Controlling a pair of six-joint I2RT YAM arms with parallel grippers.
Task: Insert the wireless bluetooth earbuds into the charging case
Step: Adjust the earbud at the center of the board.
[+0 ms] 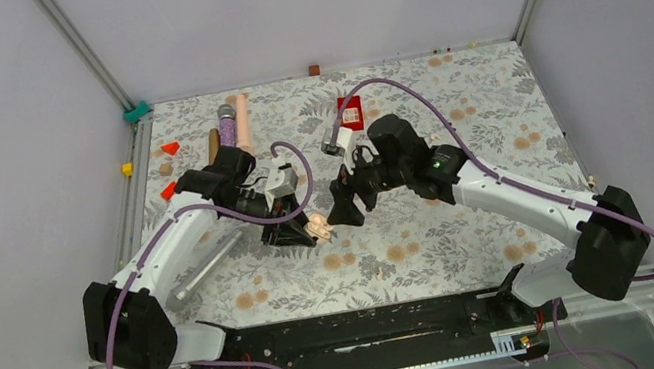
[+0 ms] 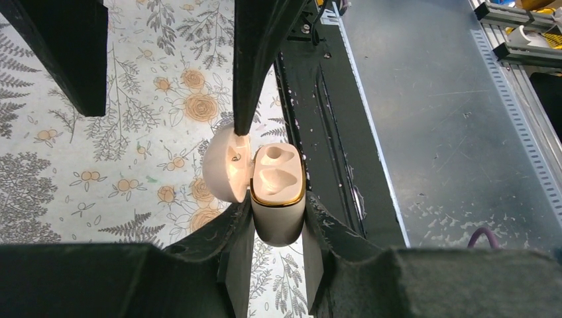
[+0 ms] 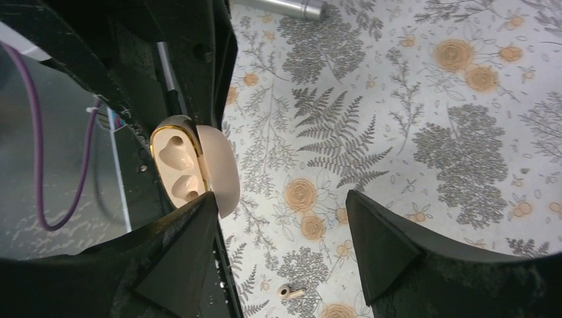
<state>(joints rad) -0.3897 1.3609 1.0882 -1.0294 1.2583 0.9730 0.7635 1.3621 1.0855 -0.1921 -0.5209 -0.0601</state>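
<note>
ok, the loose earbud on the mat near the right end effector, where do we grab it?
Likely the bulb end, coming straight down with the open right end effector. The earbud lies flat on the mat, bulb left and stem right in the right wrist view, so close across the bulb and leave the stem free. It's tiny; finer detail is unclear.

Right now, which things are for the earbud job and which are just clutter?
Job: open charging case in left gripper; loose earbud; right gripper, open.
Clutter: silver cylinder; red blocks; red box; purple tube; yellow block.
</note>
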